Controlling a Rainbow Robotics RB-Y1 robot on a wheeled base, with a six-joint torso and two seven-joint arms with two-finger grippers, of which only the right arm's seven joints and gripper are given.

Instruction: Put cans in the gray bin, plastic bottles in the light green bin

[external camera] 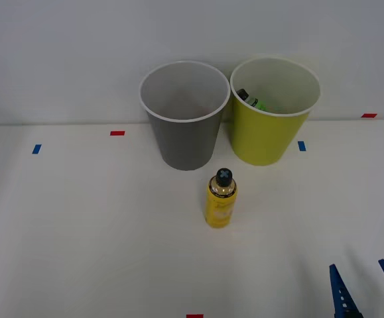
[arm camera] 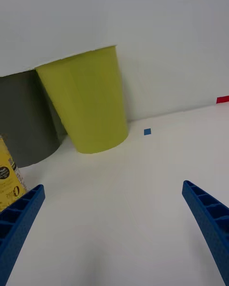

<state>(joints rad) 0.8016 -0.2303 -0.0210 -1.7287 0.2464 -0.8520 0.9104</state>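
Note:
A small yellow bottle (external camera: 221, 199) with a black cap stands upright on the white table, just in front of the gray bin (external camera: 184, 116). The light green bin (external camera: 271, 112) stands to the right of the gray one, and a dark-capped bottle with a green label (external camera: 251, 101) lies inside it. My right gripper (external camera: 366, 288) is open at the front right of the table, well apart from the yellow bottle, with nothing between its fingers. In the right wrist view the open gripper (arm camera: 114, 224) faces the light green bin (arm camera: 88, 102), the gray bin (arm camera: 24, 119) and the yellow bottle's side (arm camera: 9, 176). No can is in view.
Small red tape marks (external camera: 117, 133) and blue tape marks (external camera: 302, 146) lie on the table (external camera: 79, 232). A pale wall rises right behind the bins. Bare table surface spreads left of the bottle and between it and my gripper.

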